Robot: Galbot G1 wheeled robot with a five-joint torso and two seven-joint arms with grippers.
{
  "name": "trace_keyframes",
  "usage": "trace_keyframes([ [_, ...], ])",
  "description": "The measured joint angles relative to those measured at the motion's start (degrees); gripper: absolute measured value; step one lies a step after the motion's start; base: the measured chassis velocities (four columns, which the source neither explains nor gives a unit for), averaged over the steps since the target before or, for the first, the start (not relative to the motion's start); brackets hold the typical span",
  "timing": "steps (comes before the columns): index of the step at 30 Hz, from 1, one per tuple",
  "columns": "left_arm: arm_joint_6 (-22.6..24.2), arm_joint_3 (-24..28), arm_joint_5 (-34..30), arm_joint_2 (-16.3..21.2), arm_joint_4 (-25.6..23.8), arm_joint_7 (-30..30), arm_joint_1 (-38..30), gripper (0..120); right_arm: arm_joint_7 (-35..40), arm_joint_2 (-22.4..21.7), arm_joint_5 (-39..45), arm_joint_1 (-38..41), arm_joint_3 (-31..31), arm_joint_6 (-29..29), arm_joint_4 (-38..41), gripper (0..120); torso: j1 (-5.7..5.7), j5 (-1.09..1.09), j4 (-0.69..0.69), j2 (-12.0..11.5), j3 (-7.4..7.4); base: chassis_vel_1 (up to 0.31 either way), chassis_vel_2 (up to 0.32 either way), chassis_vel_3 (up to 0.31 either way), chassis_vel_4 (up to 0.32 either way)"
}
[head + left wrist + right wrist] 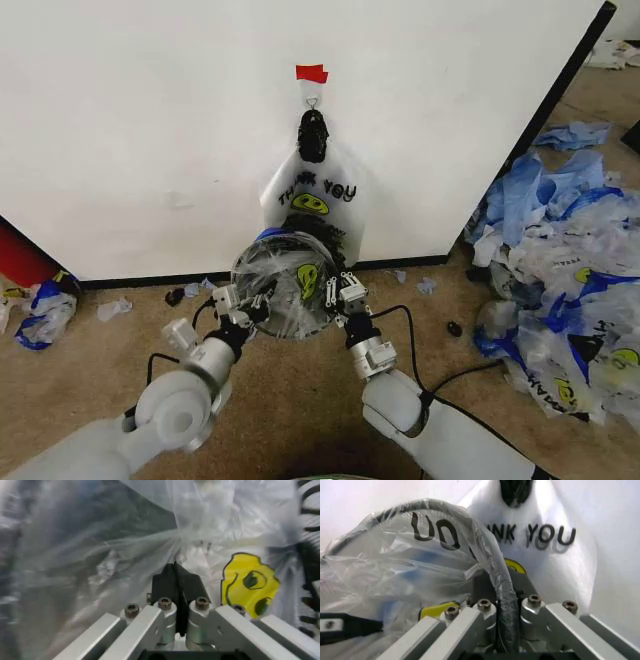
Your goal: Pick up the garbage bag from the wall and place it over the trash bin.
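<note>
Plastic film, thin and see-through, already lies stretched over the mouth of the trash bin, which stands on the carpet just in front of the wall. This film is the garbage bag; its yellow smiley sits on the bin's right side, and blue handle material shows at the bin's far rim, toward the wall.

To the left of the bin, the left gripper has its fingers inside the rim, over the bin's mouth; in its wrist view the two black fingers are pressed together, with a gathered pleat of the bag's film running into their tips, so it looks clamped on the film. To the right of the bin, the right gripper is at the opposite rim; its wrist view shows the jaws closed, with the film-draped rim passing in front of them, not between them.

Behind the bin, a flat white "THANK YOU" bag hangs on the wall from a small hook under a red tape patch. Far right of the bin lies a heap of blue-and-white bags.

Judging by this, the fetching is done and the bag covers the bin. What seems left is settling the film around the rim and letting go.
</note>
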Motion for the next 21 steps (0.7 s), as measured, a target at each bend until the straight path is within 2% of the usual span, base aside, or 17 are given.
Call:
trace_keyframes([
  [10, 0.06, 2.72, 0.1, -3.58, 1.4, -1.3, -1.87, 0, -0.19, 2.04, -4.05, 0.76, -1.62, 0.16, -2.61, 0, 0.0, 0.0, 0.01, 0.0, 0.0, 0.0, 0.0, 0.0, 0.0],
  [21, -0.07, 4.46, 0.45, -4.66, 2.85, -1.2, -2.55, 0, -0.56, 3.04, -4.24, 1.39, -2.64, 0.12, -3.03, 0, 0.0, 0.0, 0.01, 0.0, 0.0, 0.0, 0.0, 0.0, 0.0],
])
